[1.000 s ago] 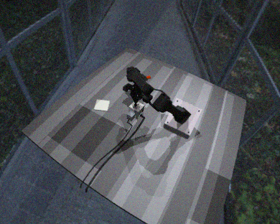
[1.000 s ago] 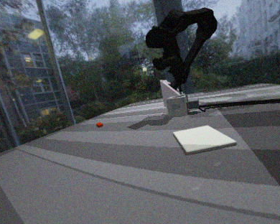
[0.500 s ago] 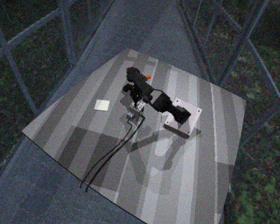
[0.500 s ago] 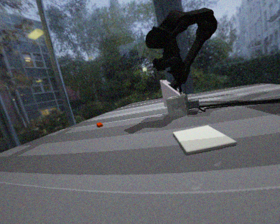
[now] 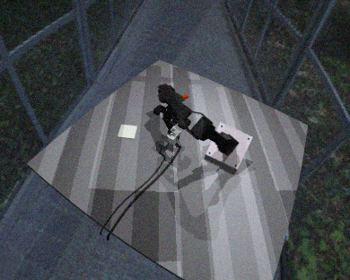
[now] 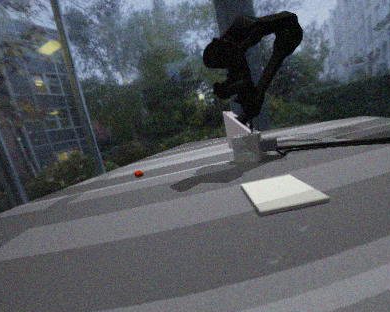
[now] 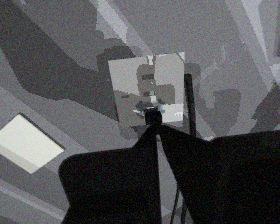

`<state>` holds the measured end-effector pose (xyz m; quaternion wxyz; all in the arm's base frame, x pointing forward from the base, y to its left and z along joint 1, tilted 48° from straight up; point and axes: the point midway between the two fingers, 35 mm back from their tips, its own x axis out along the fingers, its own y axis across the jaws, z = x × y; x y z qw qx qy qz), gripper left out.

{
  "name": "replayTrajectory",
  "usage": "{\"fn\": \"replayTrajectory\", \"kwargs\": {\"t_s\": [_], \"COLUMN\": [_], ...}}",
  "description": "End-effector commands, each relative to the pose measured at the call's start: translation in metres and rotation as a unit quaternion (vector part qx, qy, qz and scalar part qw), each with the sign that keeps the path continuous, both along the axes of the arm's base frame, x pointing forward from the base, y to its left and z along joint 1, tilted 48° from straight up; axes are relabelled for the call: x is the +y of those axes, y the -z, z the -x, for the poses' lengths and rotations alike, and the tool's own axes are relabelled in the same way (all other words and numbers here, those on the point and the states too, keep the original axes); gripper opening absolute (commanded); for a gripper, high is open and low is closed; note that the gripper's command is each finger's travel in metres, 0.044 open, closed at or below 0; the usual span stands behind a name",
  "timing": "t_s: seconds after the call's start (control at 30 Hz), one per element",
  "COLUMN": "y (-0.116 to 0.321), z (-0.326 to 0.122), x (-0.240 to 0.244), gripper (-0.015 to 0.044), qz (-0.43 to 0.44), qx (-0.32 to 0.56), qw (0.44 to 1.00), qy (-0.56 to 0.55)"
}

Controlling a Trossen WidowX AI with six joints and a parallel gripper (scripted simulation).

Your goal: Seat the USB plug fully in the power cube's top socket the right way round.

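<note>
The power cube (image 5: 174, 134) (image 6: 246, 149) (image 7: 172, 75) is a pale block standing on the table. Small dark slots show in its top in the wrist view. My gripper (image 7: 156, 130) (image 6: 252, 131) is directly over the cube's top, near its near edge in the wrist view. It is shut on the USB plug (image 7: 153, 116), a small black body at the fingertips. Bright metal shows just beyond the plug, over the cube's top. The fingers hide part of the plug and the socket, so I cannot tell whether the metal end is in the socket or how deep.
A dark block (image 6: 269, 144) with black cables (image 5: 143, 190) (image 7: 190, 105) sits at the cube's side. A flat cream square (image 5: 127, 131) (image 6: 285, 193) (image 7: 28, 143) and a small orange-red object (image 5: 185, 96) (image 6: 138, 173) lie on the table. The arm's white base plate (image 5: 242, 135) is behind the cube.
</note>
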<state>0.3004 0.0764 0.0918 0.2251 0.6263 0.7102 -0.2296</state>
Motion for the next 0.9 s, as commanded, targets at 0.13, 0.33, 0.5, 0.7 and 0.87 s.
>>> {"fn": "replayTrajectory", "kwargs": {"t_s": [0.13,0.33,0.5,0.7,0.87], "y": [0.0009,0.0014,0.0018,0.0023,0.0027], "z": [0.0004,0.0005,0.0005,0.0006,0.0007], "x": [0.0011,0.0016,0.0021,0.0026,0.003], "gripper": [0.0,0.0,0.0,0.0,0.0], "qz": [-0.002,-0.002,-0.002,-0.002,-0.002], "qx": [0.002,0.002,0.002,0.001,0.001], "qw": [1.0,1.0,1.0,1.0,1.0], "qy": [0.002,0.002,0.002,0.002,0.002]}}
